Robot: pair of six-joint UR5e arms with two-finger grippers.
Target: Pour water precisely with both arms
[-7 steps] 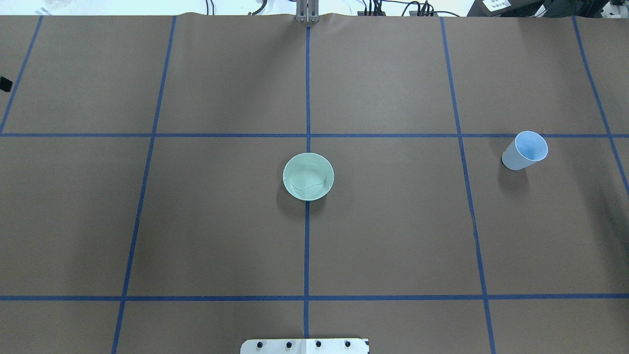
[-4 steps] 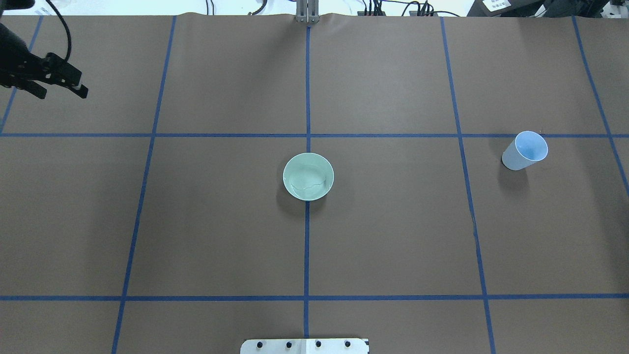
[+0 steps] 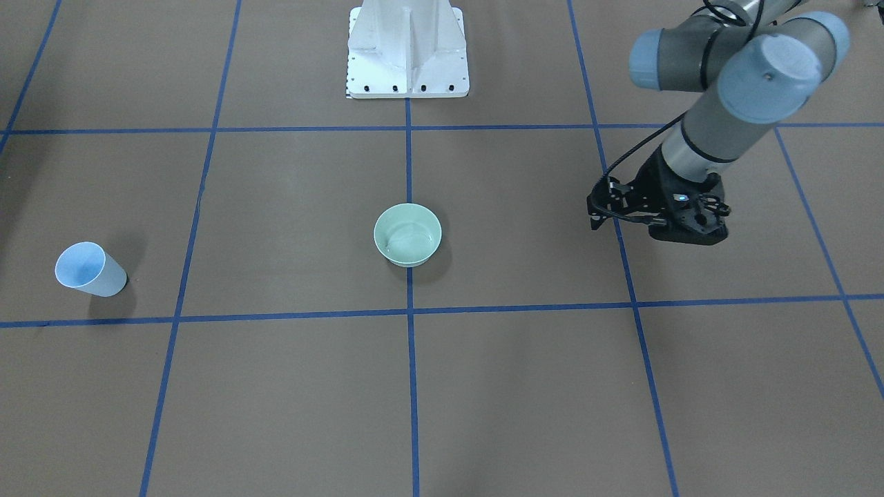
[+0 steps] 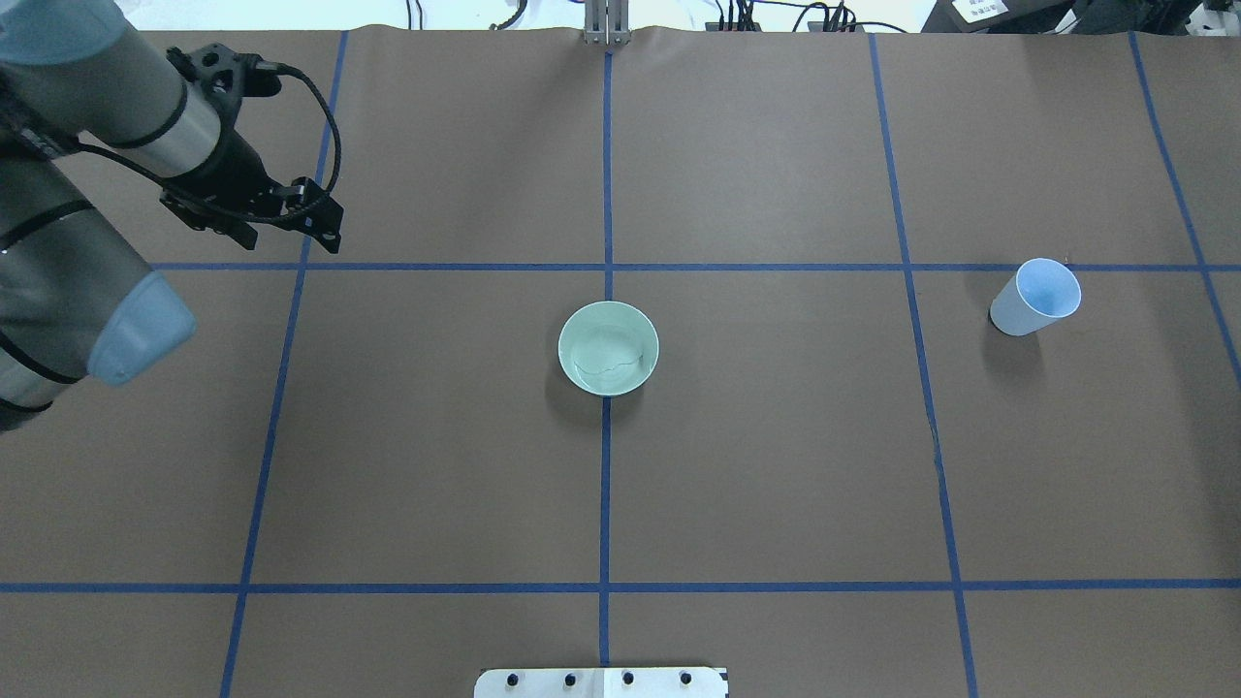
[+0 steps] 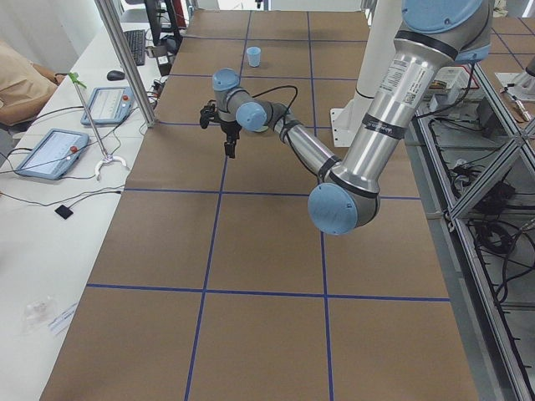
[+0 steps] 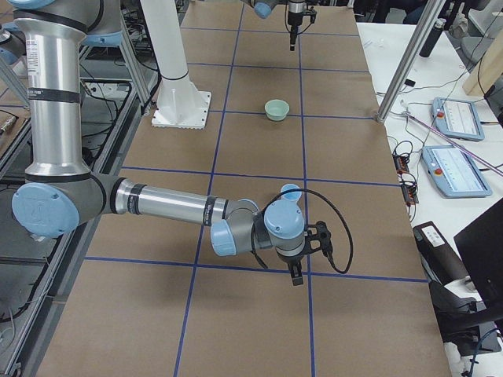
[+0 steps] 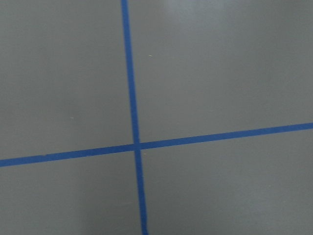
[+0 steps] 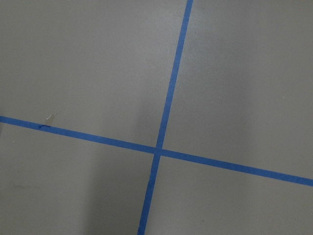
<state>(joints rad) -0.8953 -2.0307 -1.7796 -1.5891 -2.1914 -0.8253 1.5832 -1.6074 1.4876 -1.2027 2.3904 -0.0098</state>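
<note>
Hovering: left gripper (image 4: 328, 228) above tape cross (image 4: 301, 267), jaws wide open.
Right gripper (image 6: 295, 276): wide open.
Change: left arm (image 4: 107, 107) farther in.

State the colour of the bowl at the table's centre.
The bowl is pale mint green, clearest in the overhead view.

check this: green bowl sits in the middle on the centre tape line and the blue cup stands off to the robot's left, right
Not quite. The blue cup stands off to the robot's right, not its left: the overhead view shows it in the right half. The green bowl does sit in the middle on the centre tape line.
</note>
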